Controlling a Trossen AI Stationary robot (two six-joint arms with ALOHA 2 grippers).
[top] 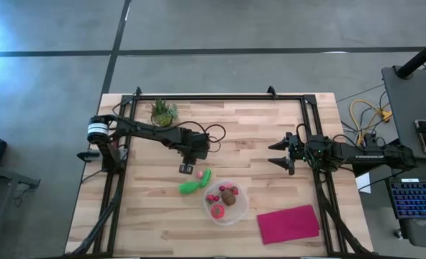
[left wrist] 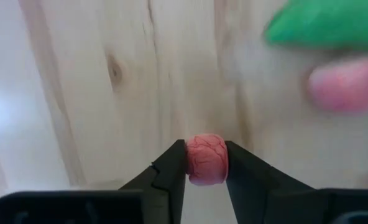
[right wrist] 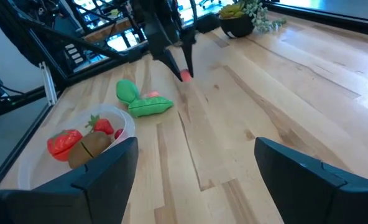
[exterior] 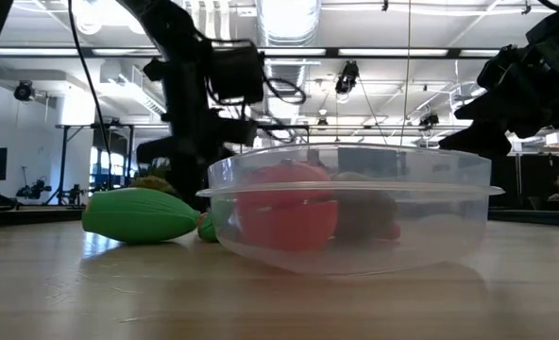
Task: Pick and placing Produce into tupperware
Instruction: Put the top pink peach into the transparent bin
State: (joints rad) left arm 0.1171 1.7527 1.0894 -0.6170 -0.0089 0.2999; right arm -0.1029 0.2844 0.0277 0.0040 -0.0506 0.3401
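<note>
Where the left wrist view looks down at the wooden table (top: 270, 137), a small round pink toy piece (left wrist: 206, 158) sits pinched between the two dark fingers (left wrist: 171, 174) of the left gripper (left wrist: 206, 163), whose jaws are closed tight on it from either side. In the right wrist view the same pink bit (right wrist: 186, 75) shows at the tip of that gripper, close above the boards. In the high view the left gripper (top: 191, 168) is just beside the green elongated toy vegetables (top: 195, 182), which lie on the table touching one another (another small pink piece (left wrist: 345, 85) lies right against them).

Next to the green pieces stands the round, clear, shallow plastic tupperware container (top: 241, 208), near the middle of the table's front half. Inside it are a brown oval piece (top: 229, 198), a red-pink piece (top: 218, 211) and some small red bits (top: 213, 197). The low view shows the container (exterior: 449, 203) resting flat on the boards with the red-pink piece (exterior: 284, 212) inside.

A flat magenta rectangular cloth (top: 288, 224) lies near the container, towards the right front corner. A small potted green plant (top: 162, 112) stands at the far left edge.

The right gripper (top: 279, 152) waits over the right half of the table, well apart from the produce, its jaws spread wide and holding nothing.
</note>
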